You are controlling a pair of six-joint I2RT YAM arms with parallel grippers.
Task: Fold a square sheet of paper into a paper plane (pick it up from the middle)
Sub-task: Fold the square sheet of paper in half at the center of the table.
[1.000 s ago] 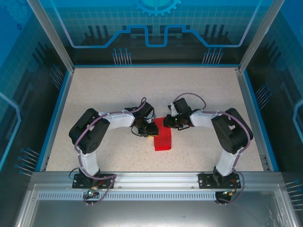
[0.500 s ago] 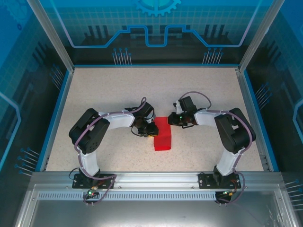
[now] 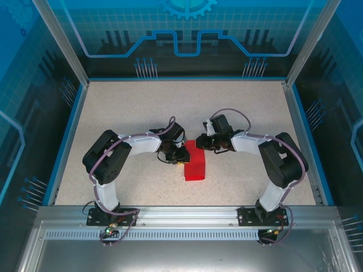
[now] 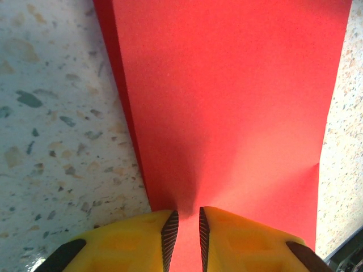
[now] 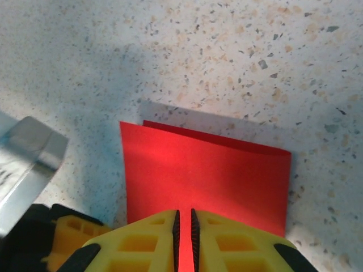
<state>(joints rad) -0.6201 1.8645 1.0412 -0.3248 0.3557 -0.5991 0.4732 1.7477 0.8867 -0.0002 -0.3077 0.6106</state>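
Moved since earlier: right gripper [image 3: 204, 143] has swung back left, so it is over the far right corner of the paper again after pulling off to the right; left arm and paper look unmoved.
Paper location: square sheet of paper [image 3: 195, 167] lies mid-table between the two grippers as a narrow upright rectangle on the speckled table [image 3: 142, 107].
Done so far: one half fold, I judge. The right wrist view shows two layers, with a second edge peeking out along the far side.
Left to do: nose corners, centre crease and wings. No point or dart shape yet, so the task is at an early stage.
Left claw: left gripper [image 3: 180, 154] is at the paper's left edge. The jaws are nearly closed with a slim gap, red paper runs into it and the sheet humps up toward the tips, so it reads as a press on the paper.
Right claw: fingers are almost together with only a hairline slit. Red shows through the slit, but I cannot tell whether it grips the sheet or just presses on top.
Hidden: paper's far corner sits under the right gripper in the top view, and its left edge under the left one.
Cut off: far end of the sheet runs out of the left wrist view.
Hard to make out: crease sharpness and how well the layers line up; a grey metal part [image 5: 31, 144] at the left of the right wrist view is unidentified.
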